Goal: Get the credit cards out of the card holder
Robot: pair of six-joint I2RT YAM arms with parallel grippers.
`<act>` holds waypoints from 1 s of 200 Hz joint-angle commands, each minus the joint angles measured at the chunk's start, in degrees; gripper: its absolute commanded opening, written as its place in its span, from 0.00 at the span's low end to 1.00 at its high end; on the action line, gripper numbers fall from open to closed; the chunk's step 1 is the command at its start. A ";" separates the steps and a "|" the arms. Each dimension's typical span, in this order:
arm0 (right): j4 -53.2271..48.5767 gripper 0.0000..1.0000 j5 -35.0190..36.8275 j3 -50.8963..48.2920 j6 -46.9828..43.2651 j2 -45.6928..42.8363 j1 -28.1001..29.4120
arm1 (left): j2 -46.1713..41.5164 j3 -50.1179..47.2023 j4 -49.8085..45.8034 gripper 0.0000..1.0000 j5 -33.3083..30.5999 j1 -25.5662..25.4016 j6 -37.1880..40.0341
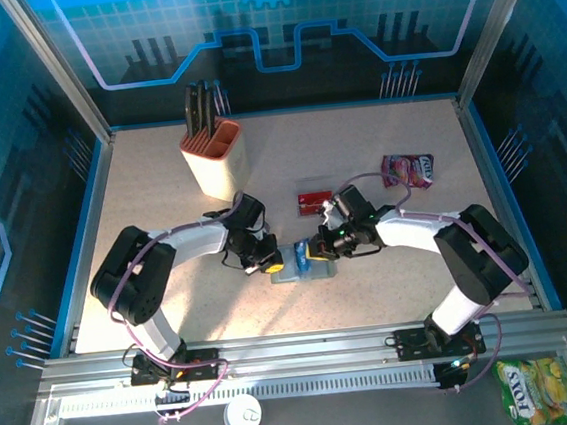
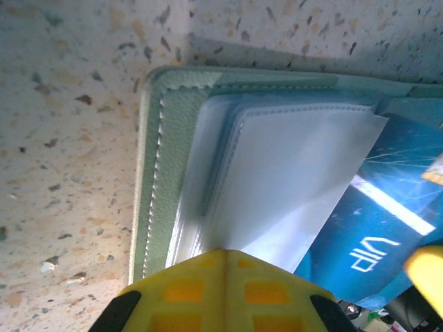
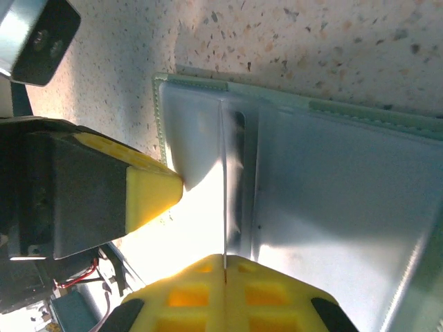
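The grey-blue card holder [image 1: 294, 274] lies open between the arms, its clear sleeves showing in the left wrist view [image 2: 277, 166]. My left gripper [image 1: 269, 265] is shut, with its yellow tips [image 2: 225, 254] pressed against the sleeves. My right gripper [image 1: 319, 250] is shut on a blue credit card [image 2: 367, 235] that sticks out of the sleeves at an angle. In the right wrist view that card shows edge-on as a thin line [image 3: 224, 194] running into the jaws [image 3: 225, 261]. Red credit cards [image 1: 313, 202] lie on the table just beyond the holder.
A beige knife block [image 1: 215, 159] stands at the back left. A pink snack packet [image 1: 408, 170] lies at the back right. The left gripper's yellow fingertip [image 3: 149, 192] touches the holder's left panel [image 3: 187, 131] in the right wrist view.
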 commanded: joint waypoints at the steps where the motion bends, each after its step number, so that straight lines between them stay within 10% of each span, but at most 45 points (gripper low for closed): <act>1: -3.43 0.02 1.47 -0.44 -1.66 -2.92 -1.01 | 2.39 0.62 -3.97 0.00 -4.21 0.55 1.77; 47: -13.05 0.01 4.76 4.64 -10.60 -6.06 -2.01 | 0.99 1.47 -4.64 0.00 -3.99 0.54 2.29; 200: -50.29 0.00 30.64 40.30 -87.01 9.62 -2.26 | -4.33 2.13 -4.79 0.03 -5.34 0.57 0.76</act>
